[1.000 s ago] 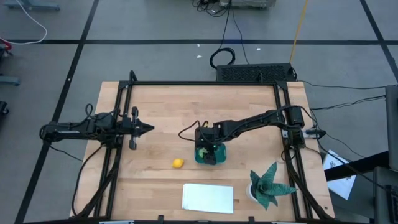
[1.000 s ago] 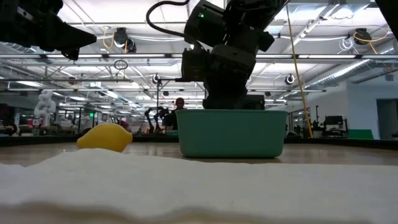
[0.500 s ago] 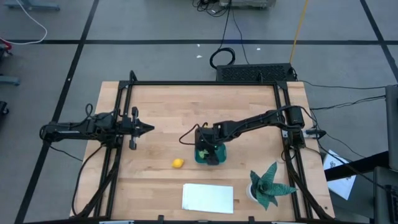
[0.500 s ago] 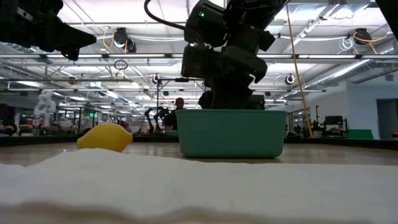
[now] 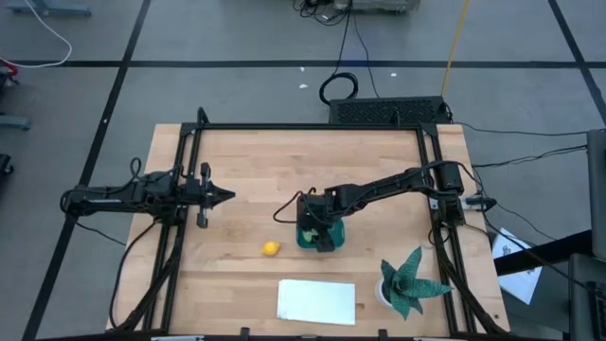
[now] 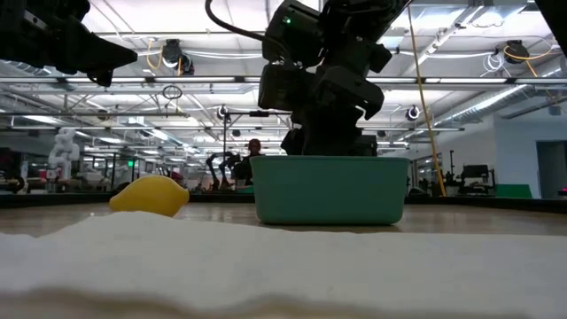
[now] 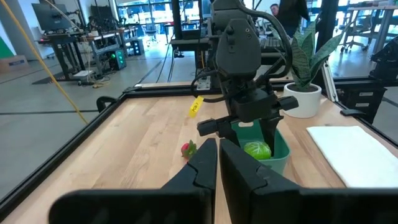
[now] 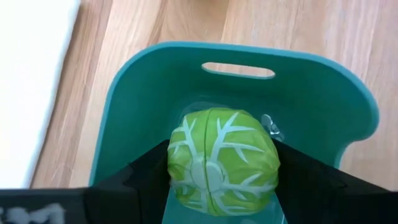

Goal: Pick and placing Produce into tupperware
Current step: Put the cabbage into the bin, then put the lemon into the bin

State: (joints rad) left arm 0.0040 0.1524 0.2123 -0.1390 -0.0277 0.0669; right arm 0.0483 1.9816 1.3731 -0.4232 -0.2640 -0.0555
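The teal tupperware (image 5: 333, 230) (image 6: 328, 189) (image 8: 155, 68) stands mid-table. My right gripper (image 5: 312, 231) (image 8: 221, 186) reaches down into its opening, part open around the round light-green produce (image 8: 221, 158) (image 7: 257, 149). The yellow lemon-like piece (image 5: 271, 248) (image 6: 151, 195) lies on the wood left of the tub. The small red piece (image 7: 188, 149) lies on the table beside the tub. My left gripper (image 5: 228, 196) (image 7: 218, 163) waits at the table's left, level and shut, holding nothing. My right gripper has the light-green piece between its two fingers (image 8: 146, 177). The fingers slant down from the table's right side. The piece sits within the tub's walls, its top near the rim; whether it rests on the tub's floor I cannot tell.
A flat white sheet (image 5: 316, 301) (image 6: 266, 266) lies near the front edge. A potted spiky green plant (image 5: 409, 281) stands at the front right. A black frame (image 5: 303, 127) borders the table. Bare wood lies between my left gripper and the tub.
My right gripper has rolled a little about its own pointing line while staying over the tub, with the green piece still between its fingers. Its finger gap is the same.
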